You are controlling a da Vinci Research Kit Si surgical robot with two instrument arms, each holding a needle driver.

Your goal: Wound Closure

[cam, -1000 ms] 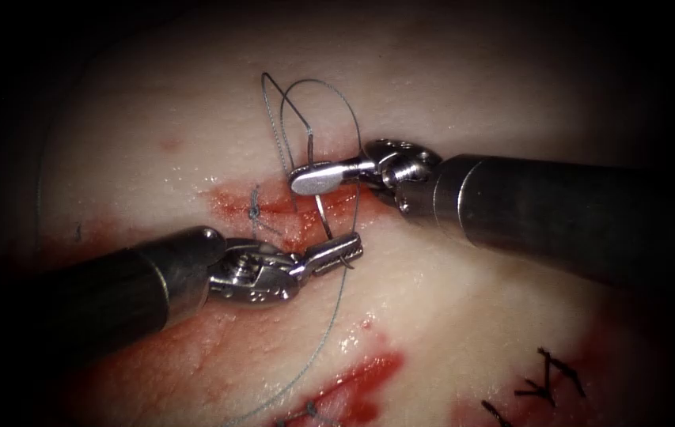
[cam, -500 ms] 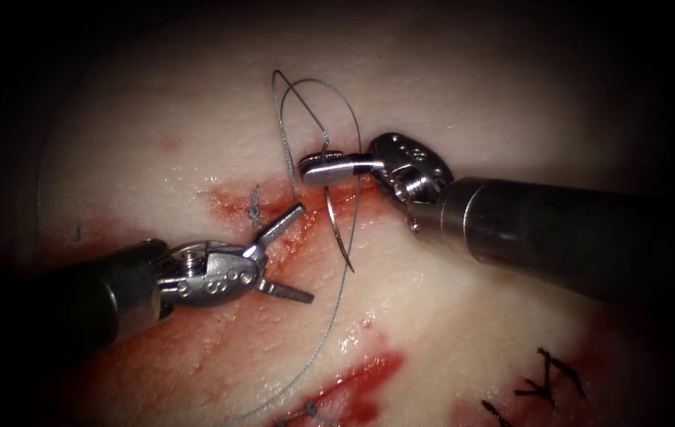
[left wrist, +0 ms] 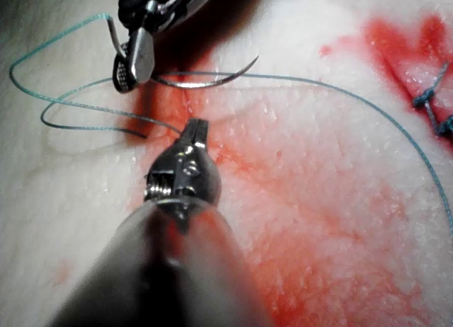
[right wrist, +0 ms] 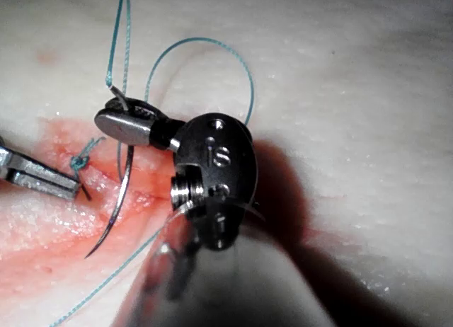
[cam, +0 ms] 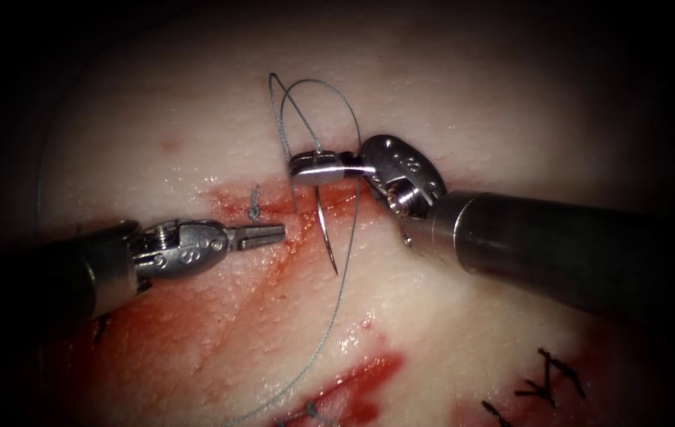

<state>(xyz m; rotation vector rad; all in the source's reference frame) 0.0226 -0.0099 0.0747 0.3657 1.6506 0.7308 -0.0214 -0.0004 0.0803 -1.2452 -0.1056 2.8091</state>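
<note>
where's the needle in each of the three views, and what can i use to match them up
Endoscope view: the needle hangs from the right tool, held near its thread end, point down over the cut, free of the tissue.
Left wrist view: needle curves out of the right tool's jaws, beyond the left tool.
Right wrist view: needle hangs below the right tool's jaws.
Shared landmark: the right tool's shut jaws gripping the needle.
</note>
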